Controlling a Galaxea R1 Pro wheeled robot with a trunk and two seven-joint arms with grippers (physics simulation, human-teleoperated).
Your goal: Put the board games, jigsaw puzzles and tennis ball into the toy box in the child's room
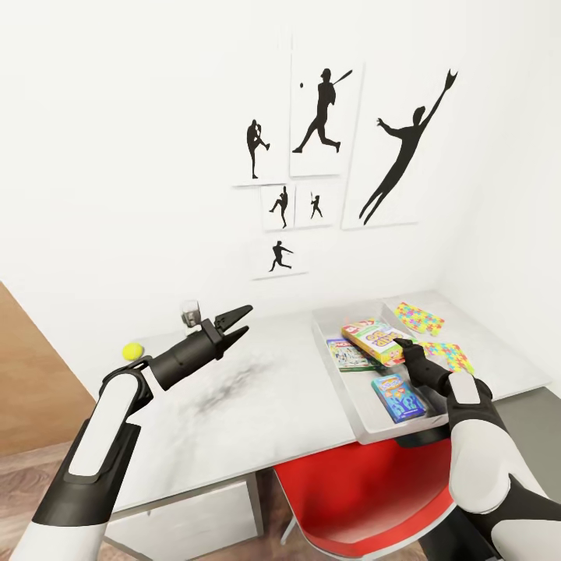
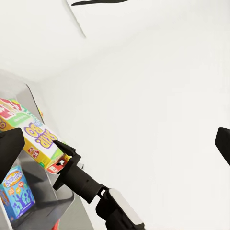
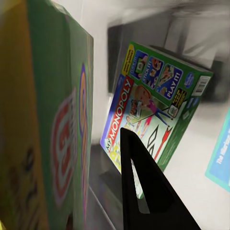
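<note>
Right gripper (image 1: 405, 344) clamped on Skip-Bo box (image 1: 375, 340), held tilted over toy box (image 1: 366, 421). Best lowered flat beside Monopoly box (image 1: 348, 355) and blue game (image 1: 399, 397) before release. Left gripper (image 1: 240, 322) spread, empty. Beyond the bin: jigsaw puzzles (image 1: 419, 318). Far left: tennis ball (image 1: 132, 351).

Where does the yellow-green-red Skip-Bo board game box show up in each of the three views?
Head view: right of centre, the yellow-green-red Skip-Bo board game box tilts over the light grey toy box, at the right gripper.
Left wrist view: far left, above the bin.
Right wrist view: large blurred slab at left.
Shared landmark: the blue game box.
</note>
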